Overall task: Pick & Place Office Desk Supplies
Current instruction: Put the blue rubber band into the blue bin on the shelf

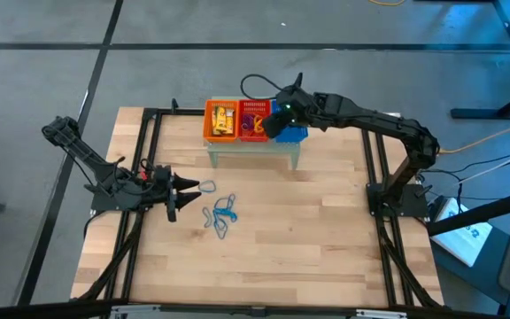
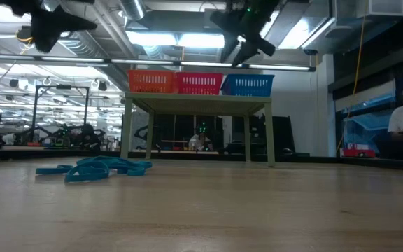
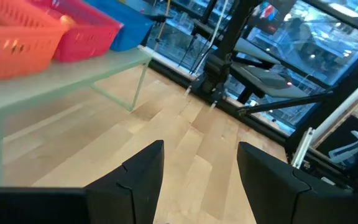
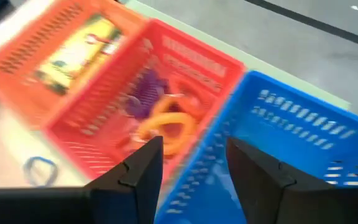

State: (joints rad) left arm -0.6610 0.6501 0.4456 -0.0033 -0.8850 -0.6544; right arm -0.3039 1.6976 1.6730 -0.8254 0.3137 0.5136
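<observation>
- Right end effector (image 1: 277,120) hangs over the raised stand at the far side of the counter (image 1: 326,248), above the seam between the red basket (image 1: 254,120) and the blue basket (image 1: 292,133); its fingers are apart with nothing between them.
- Left end effector (image 1: 177,197) sits high over the counter on the left, fingers apart and empty, just beside a blue loop (image 1: 207,187).
- More of the supplies, a loose cluster of blue loops (image 1: 222,216), lie on the bare wood near the left end effector, well apart from the baskets.
- Sorted supplies already rest in place: yellow blocks (image 4: 79,46) in the orange basket (image 1: 221,120), and purple and orange loops (image 4: 163,118) in the red one. The blue basket appears empty in the right wrist view.
- Judged risks from here:
  - The loops are thin and lie flat, so fingers closing on one could slip over it or just push it across the wood.
  - The cluster overlaps, so a single grasp may drag up several loops, and one could drop on the way to the stand.
  - A release near the seam between the baskets could send a blue loop into the red basket.
  - The stand is light-looking; a low approach might nudge a basket.
</observation>
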